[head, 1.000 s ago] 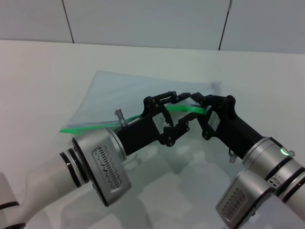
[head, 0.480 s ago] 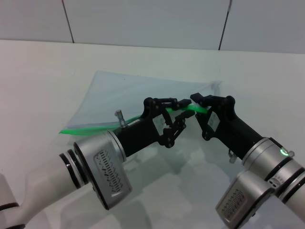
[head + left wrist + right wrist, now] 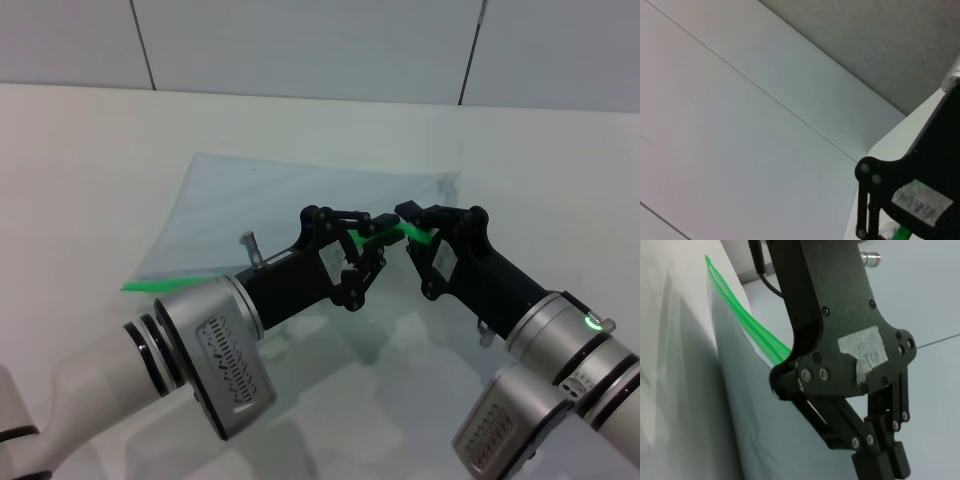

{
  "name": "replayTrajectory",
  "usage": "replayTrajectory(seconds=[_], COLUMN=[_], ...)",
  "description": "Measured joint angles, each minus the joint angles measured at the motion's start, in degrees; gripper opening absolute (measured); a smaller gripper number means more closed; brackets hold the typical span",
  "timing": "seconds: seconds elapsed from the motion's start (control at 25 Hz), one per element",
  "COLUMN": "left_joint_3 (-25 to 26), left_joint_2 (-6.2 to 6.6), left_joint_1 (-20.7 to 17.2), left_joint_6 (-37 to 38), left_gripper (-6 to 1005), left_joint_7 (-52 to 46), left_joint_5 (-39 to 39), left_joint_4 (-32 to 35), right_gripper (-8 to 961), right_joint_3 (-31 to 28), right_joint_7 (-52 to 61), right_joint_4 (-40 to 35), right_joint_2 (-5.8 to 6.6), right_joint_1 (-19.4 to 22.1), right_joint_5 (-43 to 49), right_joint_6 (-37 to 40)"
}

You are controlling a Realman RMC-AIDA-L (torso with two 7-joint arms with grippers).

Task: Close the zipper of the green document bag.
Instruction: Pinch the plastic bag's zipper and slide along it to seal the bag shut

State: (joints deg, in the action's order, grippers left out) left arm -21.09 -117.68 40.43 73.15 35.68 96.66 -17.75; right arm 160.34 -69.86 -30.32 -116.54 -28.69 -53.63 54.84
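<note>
So compared with half a second back, the left pincer [image 3: 378,237] has squeezed in tighter: a second ago its fingers were spread wide around the green edge, now they're pinched right down on the zipper [image 3: 385,236]. The right pincer [image 3: 408,214] has barely shifted, maybe a touch toward the left one, and it's also clamped on the same green strip, just beside the other. The two sets of tips are almost touching each other.

The green document bag [image 3: 270,200] looks a bit different too. The far edge sits flatter than before, and the zip side is lifted off the bench [image 3: 90,150] where the two pincers hold it, so the sheet slopes up from the far side toward them.

The bag itself is a see-through pale blue-grey pouch lying mid-bench, in front of the robot. The bright green zip strip runs along the near long edge, from a loose end out at the robot's left [image 3: 150,284] up into the grip. From the right wrist camera the strip [image 3: 747,320] shows as two green lines that sit apart near the free end, so that stretch looks open. Can't make out the slider anywhere.
</note>
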Motion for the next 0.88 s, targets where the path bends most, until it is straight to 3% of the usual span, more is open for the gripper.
replayTrajectory(seconds=[0.88], left_joint_3=[0.52], left_joint_2=[-0.01], left_joint_1=[-0.07], left_joint_6=[-1.1], left_gripper=[79], left_joint_7=[-0.4], left_joint_5=[-0.52], left_joint_4=[0.0], right_gripper=[146], right_joint_3=[-0.66], right_joint_7=[0.4], right_joint_4=[1.78], right_joint_2=[0.14], right_joint_1=[0.02], right_joint_5=[-0.91], right_joint_6=[1.82])
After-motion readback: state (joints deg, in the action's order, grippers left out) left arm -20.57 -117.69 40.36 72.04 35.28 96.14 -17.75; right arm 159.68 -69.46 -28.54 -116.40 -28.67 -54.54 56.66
